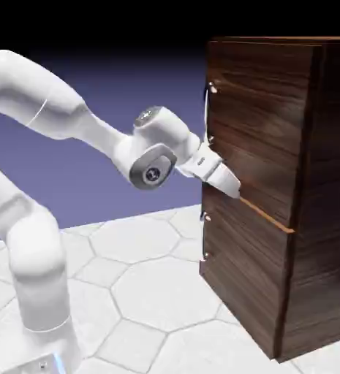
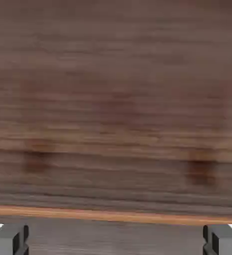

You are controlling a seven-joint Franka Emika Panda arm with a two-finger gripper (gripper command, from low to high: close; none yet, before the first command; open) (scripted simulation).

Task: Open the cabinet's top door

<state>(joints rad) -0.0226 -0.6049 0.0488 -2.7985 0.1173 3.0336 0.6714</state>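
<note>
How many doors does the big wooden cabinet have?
2. The top door is the upper panel, where the gripper is pressed close near its bottom edge. The bottom door sits right under it. Other sides of the cabinet are hidden.
</note>
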